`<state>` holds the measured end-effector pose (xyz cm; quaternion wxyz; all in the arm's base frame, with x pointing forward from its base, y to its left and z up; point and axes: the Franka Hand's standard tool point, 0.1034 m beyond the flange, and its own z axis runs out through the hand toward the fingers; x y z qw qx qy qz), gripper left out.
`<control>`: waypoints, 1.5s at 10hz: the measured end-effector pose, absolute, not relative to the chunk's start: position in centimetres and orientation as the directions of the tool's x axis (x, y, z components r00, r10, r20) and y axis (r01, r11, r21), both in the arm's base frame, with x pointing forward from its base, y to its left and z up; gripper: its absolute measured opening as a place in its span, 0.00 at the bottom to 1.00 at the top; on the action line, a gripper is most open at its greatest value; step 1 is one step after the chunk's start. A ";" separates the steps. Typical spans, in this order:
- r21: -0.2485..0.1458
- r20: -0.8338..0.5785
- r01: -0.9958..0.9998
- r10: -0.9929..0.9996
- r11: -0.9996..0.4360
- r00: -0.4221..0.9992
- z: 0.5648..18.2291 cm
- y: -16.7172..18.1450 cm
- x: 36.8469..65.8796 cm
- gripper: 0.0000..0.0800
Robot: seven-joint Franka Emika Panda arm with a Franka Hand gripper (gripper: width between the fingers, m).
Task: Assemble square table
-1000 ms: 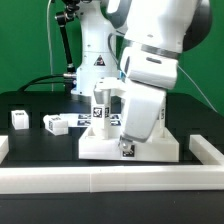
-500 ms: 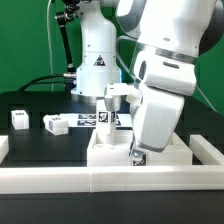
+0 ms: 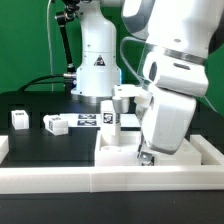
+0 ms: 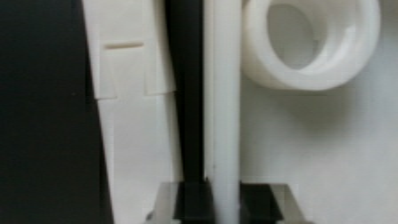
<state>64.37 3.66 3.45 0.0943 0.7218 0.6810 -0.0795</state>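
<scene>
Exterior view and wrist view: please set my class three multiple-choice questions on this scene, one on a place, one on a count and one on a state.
1. Where does the upright leg stand?
A on the tabletop
B on the black table
C on the floor

2. How many loose legs lie to the exterior view's left of the tabletop?
A one
B two
C four

3. The fingers are:
A open in the air
B closed on the tabletop's rim
C closed on a leg

Answers:
1 A: its foot meets the tabletop.
2 B: two tagged blocks lie apart on the black table.
3 B: the wrist view shows the thin white rim between them.
</scene>
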 end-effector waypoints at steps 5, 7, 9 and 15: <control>-0.004 -0.257 0.999 0.966 -0.031 0.029 3.2 5.4 64.7 0.08; -0.002 -0.257 0.999 0.966 -0.034 0.032 3.2 5.4 64.7 0.08; -0.001 -0.257 0.999 0.966 -0.036 0.034 3.2 5.3 64.8 0.36; 0.029 -0.274 0.999 0.961 -0.030 0.036 6.6 3.7 63.3 0.81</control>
